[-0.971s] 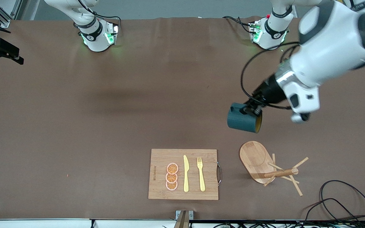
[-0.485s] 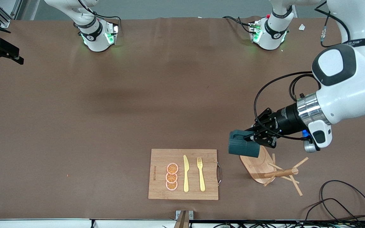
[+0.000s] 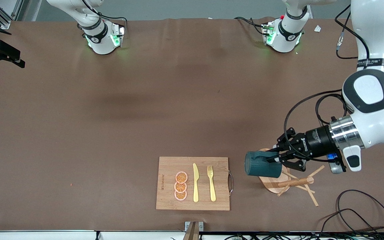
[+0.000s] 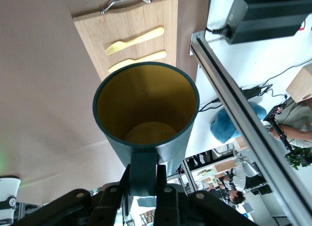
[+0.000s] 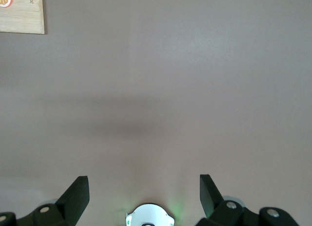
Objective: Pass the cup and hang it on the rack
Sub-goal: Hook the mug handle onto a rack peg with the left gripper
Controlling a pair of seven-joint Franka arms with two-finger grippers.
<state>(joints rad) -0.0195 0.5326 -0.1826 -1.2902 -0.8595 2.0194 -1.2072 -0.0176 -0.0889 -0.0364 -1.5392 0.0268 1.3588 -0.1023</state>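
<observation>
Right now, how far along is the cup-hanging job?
Done: the pass; the left tool is shut on the dark teal mug by its handle. In hand: the mug hangs on its side over the light wooden mug tree. Left: hooking it on a peg. The right tool waits open over bare table.

The dark teal cylindrical cup point(image 3: 263, 168) with its yellowish interior lies on its side in the air, over the oval base of the light wooden peg rack point(image 3: 287, 178), which stands on the desk.
</observation>
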